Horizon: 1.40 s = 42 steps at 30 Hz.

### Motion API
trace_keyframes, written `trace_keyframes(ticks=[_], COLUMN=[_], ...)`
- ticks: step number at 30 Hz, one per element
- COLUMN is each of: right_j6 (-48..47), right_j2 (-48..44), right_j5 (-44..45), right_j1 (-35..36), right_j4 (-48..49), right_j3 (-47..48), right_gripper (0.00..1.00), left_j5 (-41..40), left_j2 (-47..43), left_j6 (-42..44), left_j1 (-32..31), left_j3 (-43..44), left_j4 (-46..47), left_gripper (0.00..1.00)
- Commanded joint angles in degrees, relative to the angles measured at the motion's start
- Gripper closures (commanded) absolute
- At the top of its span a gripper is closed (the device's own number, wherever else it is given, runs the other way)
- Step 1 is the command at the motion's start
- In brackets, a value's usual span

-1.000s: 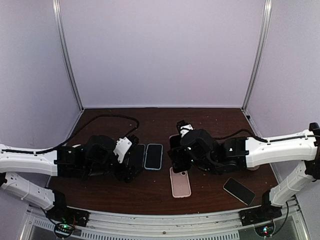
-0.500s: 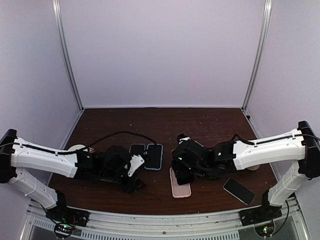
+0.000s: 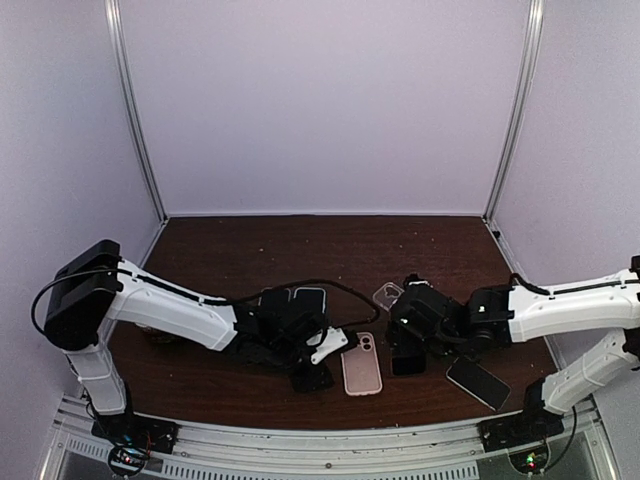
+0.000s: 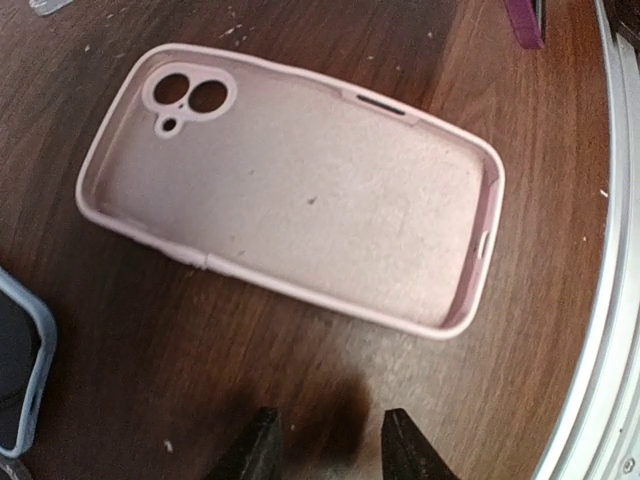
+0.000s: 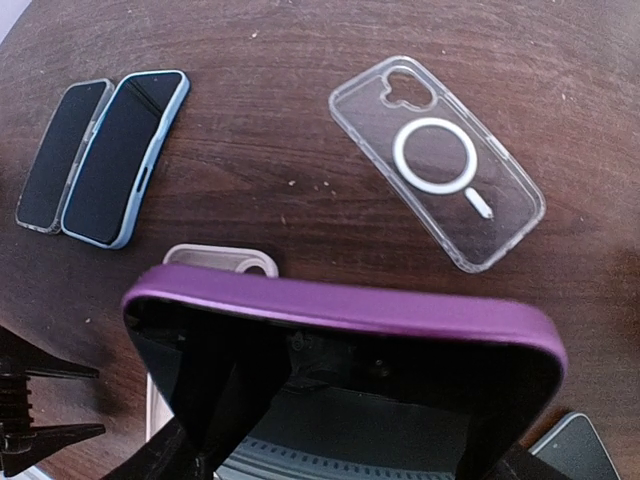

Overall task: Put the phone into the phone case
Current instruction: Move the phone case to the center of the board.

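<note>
Pink case (image 4: 290, 190) lay empty on the bench (image 4: 250, 350), with the left gripper (image 4: 330, 450) narrow and empty beside it. The right gripper (image 5: 340, 435) held a purple case (image 5: 340, 303). The bare black phone (image 3: 478, 381) lay apart, not yet cased.

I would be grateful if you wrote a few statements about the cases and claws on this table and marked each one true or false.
1. The pink case lies empty, open side up. True.
2. The left claw grips the pink case. False: it sits beside the case with only bare table between its fingers.
3. The right claw holds a purple case. True.
4. The clear case has a phone in it. False: it is empty.
</note>
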Motion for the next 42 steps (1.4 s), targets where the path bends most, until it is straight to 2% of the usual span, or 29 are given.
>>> trace_keyframes(ticks=[1,9,15,19,25,31,37,42], right_j6=[1.38,-3.8,-8.68,-13.01,-16.99,-16.15,-13.39,-13.74], right_j2=[-6.07,-11.06,-10.9,-7.18,-0.84,6.82,13.82,17.86], right_j5=[-0.62,-4.37,-8.27,-10.82,-13.95,-14.37,-16.56,-15.38], right_j1=[-1.36,-7.19,-8.32,-8.32,-6.63,-4.81,-3.18,-2.21], right_j4=[0.54,-0.41,0.91,0.89,8.02,11.36,8.82,3.38], right_j3=[-3.92,-6.46,-5.59,-2.13,2.4,6.43,11.1,14.42], right_gripper=[0.78,0.77,0.78,0.8,0.85,0.89,0.91,0.91], left_j5=[1.77,3.79,6.28,6.02,1.89,0.17,-8.3,-9.81], left_j2=[5.03,13.83,13.99,7.35,-3.85,-11.22,-16.3,-17.05], left_j6=[2.35,3.63,3.34,1.69,-5.6,-16.13,-13.38,-11.96], left_j1=[-0.62,-2.09,-2.06,-1.48,3.62,11.39,12.58,12.69], left_j3=[6.07,15.72,18.37,13.86,6.58,-2.48,-5.47,-5.76], left_j4=[-1.62,-8.57,-8.64,-4.24,-2.1,0.26,0.02,0.52], left_gripper=[0.62,0.66,0.69,0.71,0.59,0.54,0.5,0.49])
